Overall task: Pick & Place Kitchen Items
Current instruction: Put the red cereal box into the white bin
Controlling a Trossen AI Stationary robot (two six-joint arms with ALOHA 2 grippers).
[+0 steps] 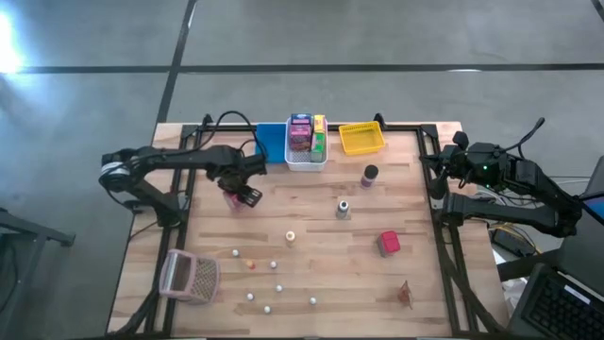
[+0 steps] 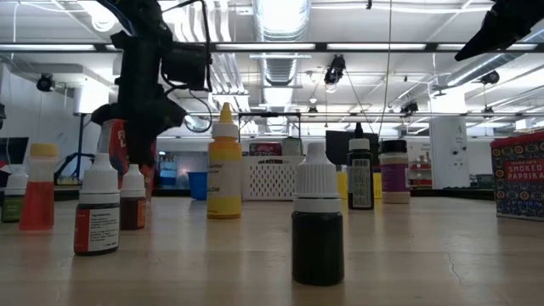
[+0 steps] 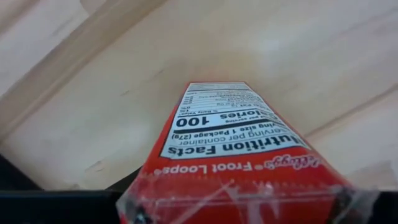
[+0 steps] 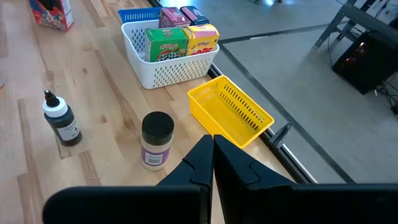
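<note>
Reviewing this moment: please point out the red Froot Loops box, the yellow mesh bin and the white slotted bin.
Red Froot Loops cereal box (image 3: 233, 134): left wrist view, on its nutrition panel.
Yellow mesh bin (image 4: 231, 113): right wrist view, on its inner mesh wall.
White slotted plastic bin (image 4: 171, 73): right wrist view, on its outer front wall.

Blue bin (image 1: 271, 142), white bin (image 1: 307, 161) and yellow bin (image 1: 362, 140) line the table's far edge; mesh basket (image 1: 190, 277) near-left.

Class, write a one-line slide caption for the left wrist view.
Left gripper's close view of a red Froot Loops box, nutrition label up, over the wooden table.
</note>
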